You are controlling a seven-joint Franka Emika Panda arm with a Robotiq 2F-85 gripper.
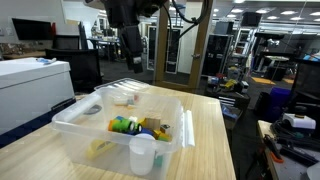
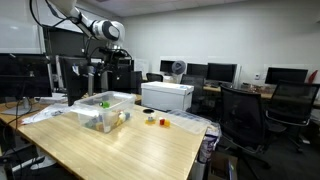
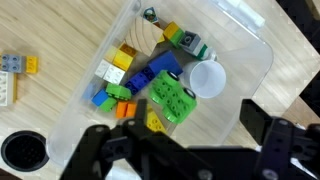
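Claw: black two-finger gripper (image 1: 130, 58), spread wide with nothing between the fingers (image 3: 100, 150); hanging high above the tub, well clear of its rim.
Tub: clear rectangular plastic tub (image 1: 68, 122), standing on the pale wooden table (image 1: 212, 140).
Contents: heap of coloured plastic toy bricks (image 3: 125, 80) on the tub floor; white plastic cup (image 3: 207, 80) just beside the heap, upright, mouth up.
Nearest piece: large green studded brick (image 3: 172, 97), lying flat at the edge of the heap, next to the cup; touching it or just short of it, cannot tell.
Direction from claw: straight below and a little ahead, lined up in the wrist view with the gap between the two fingers.
Long axis: slanting from upper left to lower right in the wrist view, so oblique to the line running from finger to finger, neither along it nor square across it.
Outside the tub: small white and yellow bricks (image 3: 14, 75) on the bare table, well apart from the claw; black round opening (image 3: 22, 150) near them.
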